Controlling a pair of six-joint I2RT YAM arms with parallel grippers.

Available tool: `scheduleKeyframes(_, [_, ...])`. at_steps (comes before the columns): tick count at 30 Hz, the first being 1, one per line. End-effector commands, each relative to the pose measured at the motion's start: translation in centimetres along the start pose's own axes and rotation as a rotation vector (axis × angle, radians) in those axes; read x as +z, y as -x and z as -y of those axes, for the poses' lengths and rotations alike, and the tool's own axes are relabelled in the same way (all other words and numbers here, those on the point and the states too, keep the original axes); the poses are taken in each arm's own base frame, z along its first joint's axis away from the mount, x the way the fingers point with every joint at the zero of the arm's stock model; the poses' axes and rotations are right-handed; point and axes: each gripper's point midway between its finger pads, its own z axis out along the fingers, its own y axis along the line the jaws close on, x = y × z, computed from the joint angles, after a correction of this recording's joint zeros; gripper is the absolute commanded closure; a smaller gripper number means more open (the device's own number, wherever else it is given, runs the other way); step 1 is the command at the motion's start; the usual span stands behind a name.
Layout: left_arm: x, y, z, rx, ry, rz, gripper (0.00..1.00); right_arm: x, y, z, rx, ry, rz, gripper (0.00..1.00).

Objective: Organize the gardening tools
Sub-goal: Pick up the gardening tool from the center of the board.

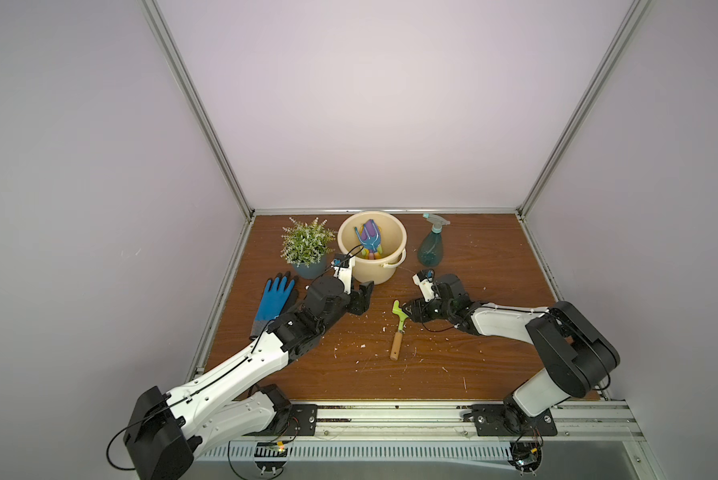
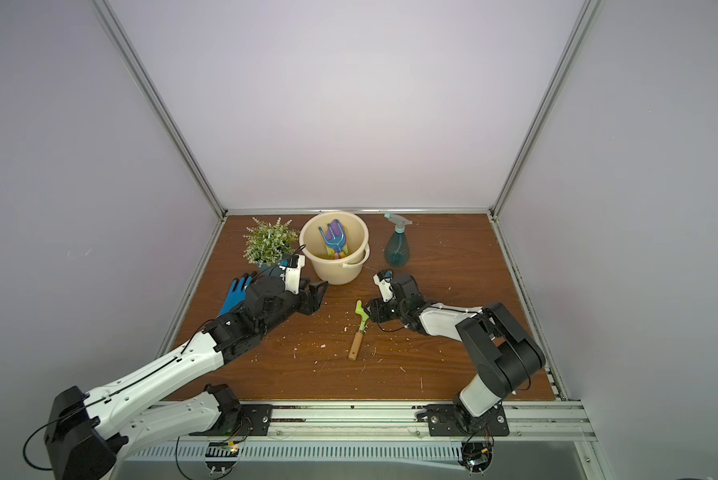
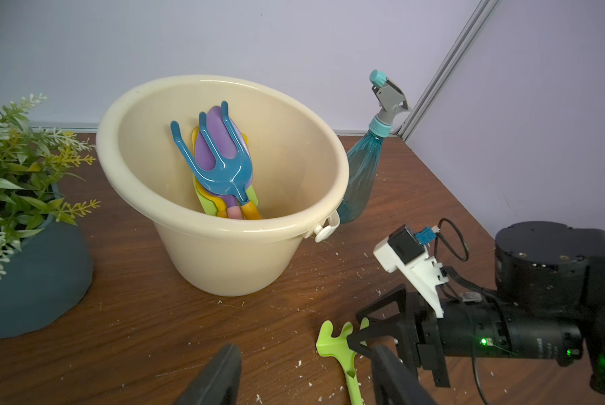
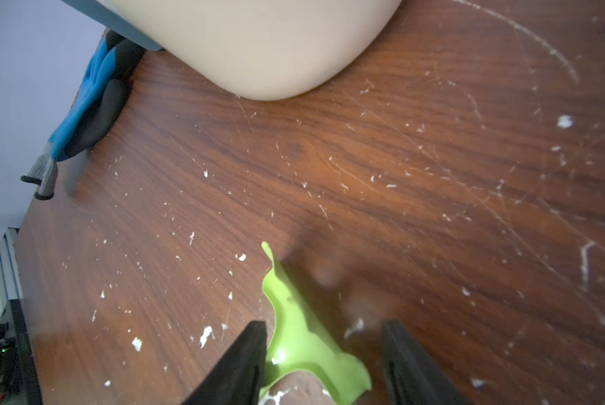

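A lime-green rake (image 1: 399,322) (image 2: 360,320) with a wooden handle lies flat on the wooden table, in front of the cream bucket (image 1: 374,270) (image 2: 336,272). My right gripper (image 1: 407,311) (image 4: 324,328) is open, low over the table, and its jaws straddle the rake's green head (image 4: 301,336); one finger touches it and the other stands apart. My left gripper (image 1: 363,297) (image 3: 304,354) is open and empty well above the table, in front of the bucket. A blue rake (image 3: 220,168) rests in the bucket on purple, yellow and green tools. The teal spray bottle (image 1: 431,247) stands right of the bucket.
A potted green plant (image 1: 307,245) stands left of the bucket, close behind my left wrist. A blue-and-grey glove (image 1: 276,299) lies at the table's left edge, partly under the left arm. White crumbs dot the table. Walls enclose three sides.
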Motion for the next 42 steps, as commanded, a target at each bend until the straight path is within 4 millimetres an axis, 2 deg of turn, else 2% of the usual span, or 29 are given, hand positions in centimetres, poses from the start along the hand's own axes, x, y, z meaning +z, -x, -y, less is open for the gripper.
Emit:
scheduleKeyframes(1, [0.0,-0.1,0.1,-0.015,-0.003,0.007,0.37,0.7,0.1,-1.4,-0.072,0.055,0.001,0.46])
scheduleKeyframes(6, [0.1,-0.3,0.0,-0.022,0.0,0.004,0.37,1.4,-0.9,-1.5,-0.104,0.044,-0.036,0.59])
scheduleKeyframes(11, [0.2,-0.2,0.0,-0.026,-0.002,0.008,0.37,1.0,-0.6,-1.5,-0.134,0.02,-0.017,0.73])
scheduleKeyframes(23, [0.1,-0.1,0.2,-0.027,-0.009,0.011,0.37,-2.5,1.8,-3.5,-0.217,0.035,0.089,0.94])
scheduleKeyframes(29, [0.2,0.0,0.5,-0.022,-0.025,0.01,0.37,-4.1,2.6,-4.0,-0.241,0.019,0.118,1.0])
scheduleKeyframes(33, [0.1,0.1,1.1,-0.004,-0.056,0.001,0.35,-6.1,4.0,-4.7,-0.268,-0.009,0.156,1.0])
scheduleKeyframes(38, [0.3,-0.2,2.3,0.039,-0.106,-0.045,0.27,-9.5,5.9,-5.4,-0.314,-0.056,0.201,1.0])
scheduleKeyframes(42, [0.4,-0.5,3.5,0.088,-0.163,-0.09,0.28,-12.2,7.3,-6.1,-0.344,-0.083,0.232,1.0])
